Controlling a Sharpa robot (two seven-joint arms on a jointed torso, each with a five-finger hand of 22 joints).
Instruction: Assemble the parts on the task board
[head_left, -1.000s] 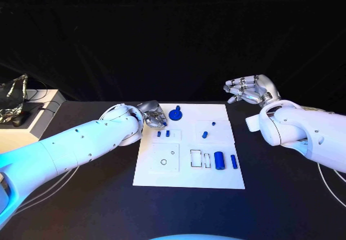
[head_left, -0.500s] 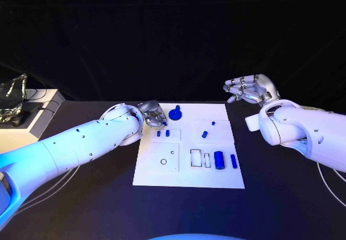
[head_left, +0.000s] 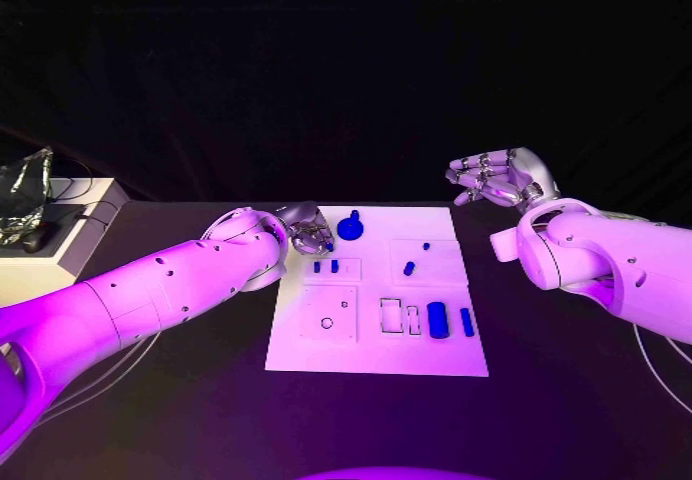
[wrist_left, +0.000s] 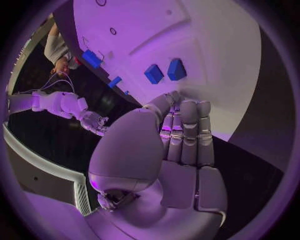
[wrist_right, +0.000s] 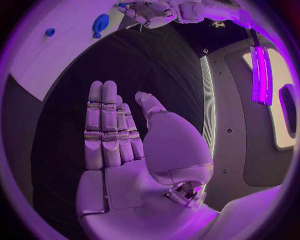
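Since a second earlier almost nothing had moved: both hands kept their places and the parts lay as before.

The black table (head_left: 173, 400) filled the lower half of the head view. The white task board (head_left: 378, 355) lay at its centre. The left hand (head_left: 306, 229) sat at the board's upper left corner, its fingers (wrist_left: 186, 131) bent and side by side over the board's edge in the left wrist view, holding a small blue piece. The right hand (head_left: 498, 178) was raised in the upper right of the frame, well clear of the board, its fingers (wrist_right: 103, 127) loosely bent toward the thumb, palm bare.

On the board, the round blue part (head_left: 351, 228) with a small knob stood near the top edge, just beside the left hand. A blue cylinder (head_left: 437, 319) and a slimmer blue bar (head_left: 467, 321) lay side by side at lower right. Two short blue pegs (head_left: 326, 267) sat at centre left, another small blue piece (head_left: 410, 268) near the middle, and a tiny blue dot (head_left: 427, 245) above it.
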